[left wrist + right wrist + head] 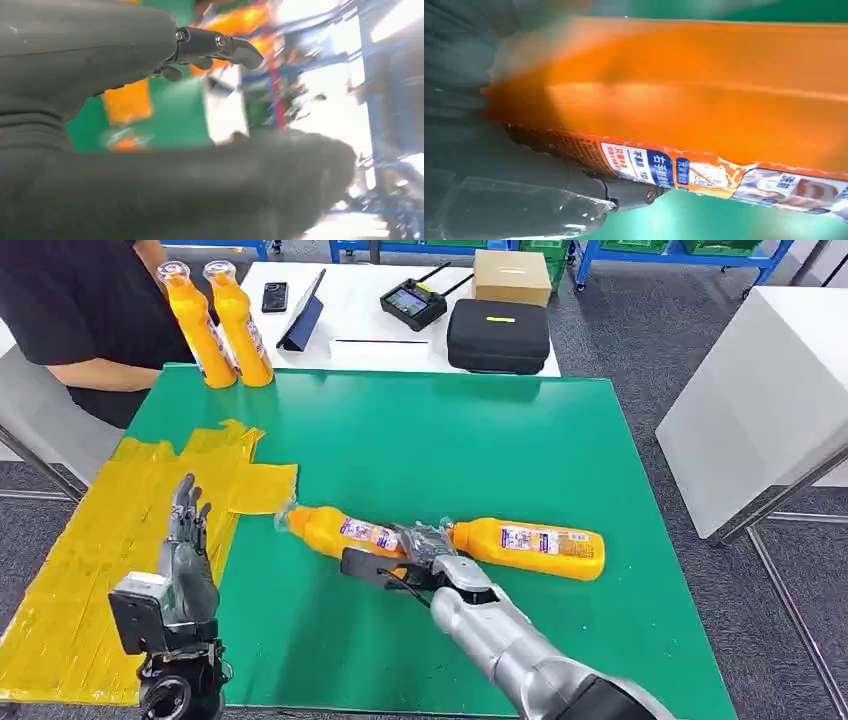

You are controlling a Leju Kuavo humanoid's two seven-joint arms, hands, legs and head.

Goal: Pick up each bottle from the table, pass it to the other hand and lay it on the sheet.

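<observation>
Close up in the right wrist view, the orange bottle [704, 95] carries a label strip [659, 167] with Chinese print: white characters on a blue patch read "右手", beside smaller columns too fine to read. From the head view, the labels on the lying bottles [530, 545] are illegibly small.

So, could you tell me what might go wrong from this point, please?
1. The right hand grips the left lying bottle near its base, so the long neck end could sag or slip when lifted.
2. The second lying bottle lies almost end to end with it; lifting may knock or roll it.
3. The left hand is raised over the yellow sheet, apart from the bottle, so a misjudged handover could drop it on the green table.
</observation>
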